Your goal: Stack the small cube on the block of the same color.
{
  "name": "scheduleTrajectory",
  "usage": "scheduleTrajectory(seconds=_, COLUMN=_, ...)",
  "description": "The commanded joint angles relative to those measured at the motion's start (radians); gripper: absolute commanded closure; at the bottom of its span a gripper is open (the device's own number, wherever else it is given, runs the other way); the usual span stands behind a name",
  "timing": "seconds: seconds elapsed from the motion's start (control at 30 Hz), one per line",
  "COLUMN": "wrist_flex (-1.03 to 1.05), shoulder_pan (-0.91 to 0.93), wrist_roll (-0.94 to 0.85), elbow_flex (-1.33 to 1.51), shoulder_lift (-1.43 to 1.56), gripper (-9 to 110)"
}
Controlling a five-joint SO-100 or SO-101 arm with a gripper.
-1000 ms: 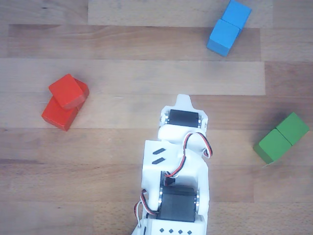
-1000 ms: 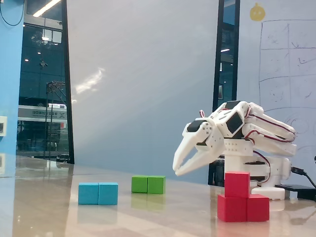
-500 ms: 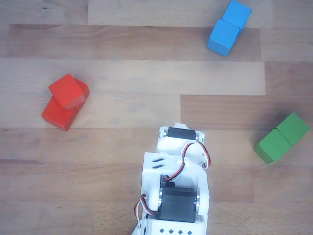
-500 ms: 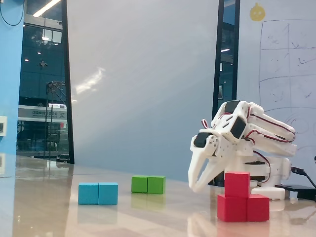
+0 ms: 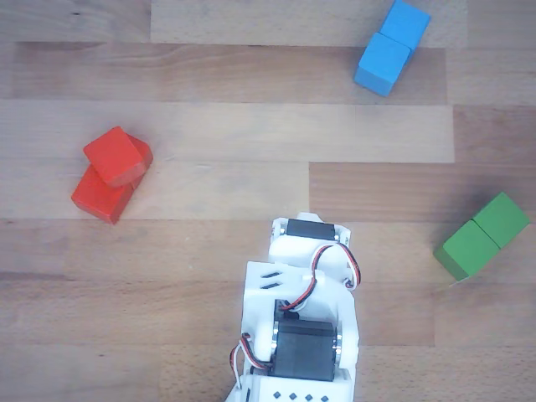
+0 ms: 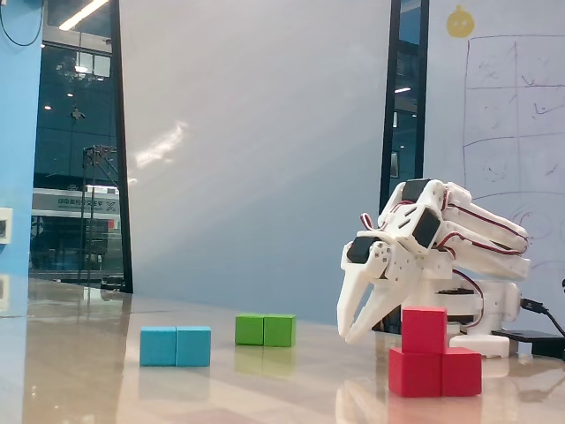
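Red-orange is confined to one spot: the small cube (image 6: 424, 329) sits on top of the block of the same color (image 6: 436, 372), turned slightly askew on it in the other view (image 5: 114, 156), where the block (image 5: 100, 195) lies at the left of the wooden table (image 5: 209, 251).

Against the frame half a second back, nothing has shifted; a full second back the arm reached further forward with the gripper raised, and it has since folded in and tipped down.

The white arm (image 5: 301, 327) is tucked close over its base. In the fixed view the gripper (image 6: 348, 329) points down at the tabletop, just left of the stack and clear of it, fingers shut and holding nothing.

From above the fingers are hidden under the arm's body, and the arm's base is cut off by the lower edge. The blue block (image 5: 391, 47) and green block (image 5: 481, 235) lie well apart from the stack.
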Motion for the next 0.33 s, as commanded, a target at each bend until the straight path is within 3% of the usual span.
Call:
scheduleTrajectory(seconds=0.0, wrist_flex=0.031, shoulder_pan=0.008, wrist_roll=0.006, elbow_flex=-0.101, shoulder_lift=0.031, gripper=101)
scheduleTrajectory(seconds=0.3, wrist_flex=0.031, shoulder_pan=0.002, wrist_roll=0.005, elbow_flex=-0.103, shoulder_lift=0.031, gripper=101)
